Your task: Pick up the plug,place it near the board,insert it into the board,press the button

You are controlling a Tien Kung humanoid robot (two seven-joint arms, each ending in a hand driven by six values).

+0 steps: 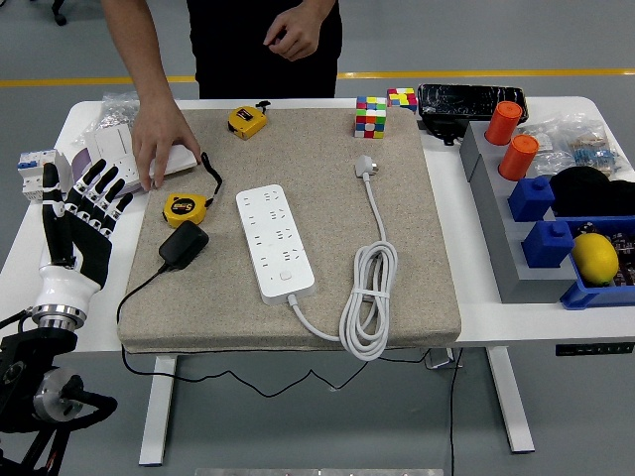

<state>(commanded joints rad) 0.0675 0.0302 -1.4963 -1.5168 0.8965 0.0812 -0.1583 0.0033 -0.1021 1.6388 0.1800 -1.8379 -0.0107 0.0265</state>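
Left hand (pixel 79 213) hovering at the mat's (pixel 417 288) left edge, fingers spread, holding nothing, black plug (pixel 184 243) lying just right of it, white board (pixel 274 241) farther right, person's hand (pixel 164 144) pressing down just beyond its fingertips.

A white power strip (pixel 275 243) lies on a beige mat (pixel 298 149), its coiled white cord (pixel 368 297) ending in a white plug (pixel 365 165). A black adapter plug (pixel 184 244) sits left of the strip, just below a yellow tape measure (pixel 184 207). The robot's left hand (pixel 81 213) hovers with fingers spread at the mat's left edge. A person's hand (pixel 164 142) presses on a white switch panel (pixel 177 159).
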